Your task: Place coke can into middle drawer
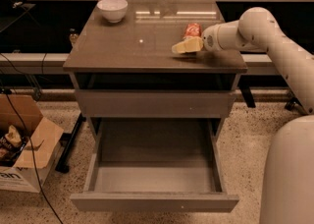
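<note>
- My gripper (187, 46) lies low over the top (122, 46), toward its 3 o'clock edge. I cannot tell whether it is spread or closed.
- The can (193, 29) lies on its side just beside the gripper, at its 1 o'clock. I cannot say if we touch.
- I judge the step in hand to be the grasp. I'd take the can at mid-length, square across its round wall and well clear of the rims, and close gently.
- Thin aluminium dents and its painted side is slick, so a light pinch off-centre could let it spin or tip.
- The top is smooth and glossy, throwing back the lights. A nudged can would likely slide toward 12 o'clock, not stay put.
- The drawer (154, 202) is pulled out at 6 o'clock, below the shut upper front (154, 103). It is a shallow grey tray with a flat floor and low straight walls.
- I'd lift clear of the top's front lip before coming down, then lay the can mid-floor.
- A white rounded bowl (112, 9) sits at the top's 10 o'clock corner, well apart from my path.
</note>
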Controlling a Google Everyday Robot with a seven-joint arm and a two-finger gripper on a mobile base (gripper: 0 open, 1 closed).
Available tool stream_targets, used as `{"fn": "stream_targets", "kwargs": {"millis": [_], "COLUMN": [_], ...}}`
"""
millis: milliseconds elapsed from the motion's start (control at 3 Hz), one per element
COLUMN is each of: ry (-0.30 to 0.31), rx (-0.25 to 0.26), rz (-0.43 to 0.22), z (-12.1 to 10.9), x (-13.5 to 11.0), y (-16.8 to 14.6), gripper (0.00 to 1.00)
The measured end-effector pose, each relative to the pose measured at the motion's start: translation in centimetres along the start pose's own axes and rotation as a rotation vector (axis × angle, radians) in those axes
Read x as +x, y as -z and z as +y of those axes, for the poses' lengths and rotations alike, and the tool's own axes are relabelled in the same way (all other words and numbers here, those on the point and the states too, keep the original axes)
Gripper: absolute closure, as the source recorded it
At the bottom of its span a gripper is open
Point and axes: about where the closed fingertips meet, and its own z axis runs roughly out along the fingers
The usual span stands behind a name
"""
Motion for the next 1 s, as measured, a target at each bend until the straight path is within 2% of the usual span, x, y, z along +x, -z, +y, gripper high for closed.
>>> {"fn": "stream_targets", "kwargs": {"millis": [333,667,1000], "ry": [-0.007,-0.003,-0.003], "rx": [0.033,0.051,0.071], "rz": [0.000,0.001,-0.002], "z": [-0.35,-0.35,-0.45], "x": [-0.56,-1.06,-1.43], "y": [0.18,0.43,0.93], "gripper": [0.16,0.40,0.71]}}
